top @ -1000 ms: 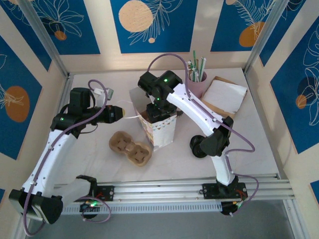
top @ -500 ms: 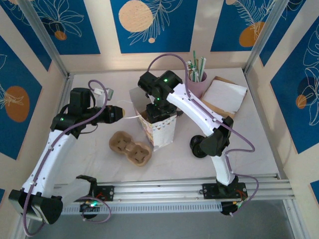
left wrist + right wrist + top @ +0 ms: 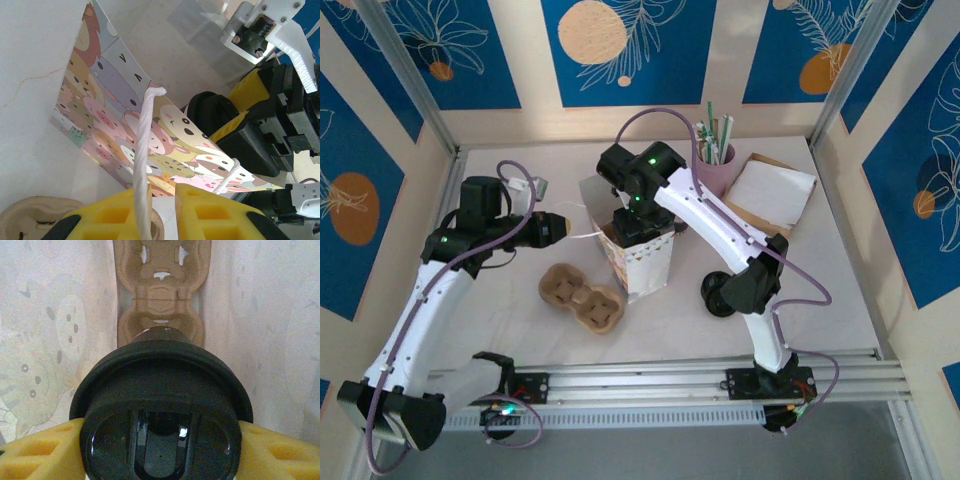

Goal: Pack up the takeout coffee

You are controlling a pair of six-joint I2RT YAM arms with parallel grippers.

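Inside, right gripper [image 3: 160,452] clasps the takeout coffee [image 3: 161,385]

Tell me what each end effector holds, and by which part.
The left end effector pinches the rope handle of the paper bag. The right end effector grips the lidded coffee cup by its sides.

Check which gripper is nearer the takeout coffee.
Right. The right gripper grips the takeout coffee inside the paper bag; the left gripper is beside the bag, pinching its rope handle.
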